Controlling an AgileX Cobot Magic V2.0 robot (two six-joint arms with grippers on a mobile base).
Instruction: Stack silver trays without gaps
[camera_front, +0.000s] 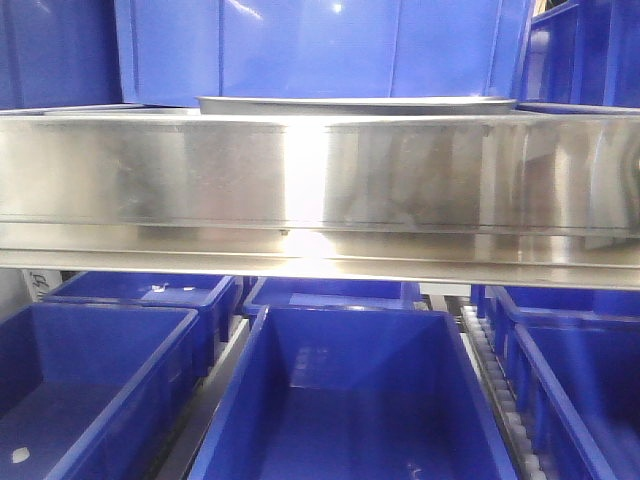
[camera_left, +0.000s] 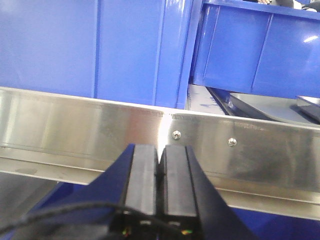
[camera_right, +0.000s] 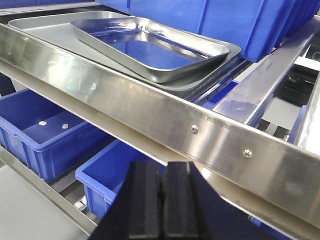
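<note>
In the right wrist view a small shiny silver tray (camera_right: 150, 46) lies skewed inside a larger, duller silver tray (camera_right: 37, 26) on the upper shelf, behind the shelf rail. My right gripper (camera_right: 164, 167) is shut and empty, below and in front of the rail. In the front view only the trays' thin edge (camera_front: 350, 104) shows above the rail. In the left wrist view the larger tray (camera_left: 270, 106) and a corner of the small one (camera_left: 311, 105) show at the right. My left gripper (camera_left: 160, 150) is shut and empty, low in front of the rail, left of the trays.
A long brushed-steel shelf rail (camera_front: 320, 170) spans the front of the shelf. Blue bins (camera_front: 320, 45) stand behind and beside the trays. Open blue bins (camera_front: 350, 400) fill the lower level, one holding small white bits (camera_right: 52, 124).
</note>
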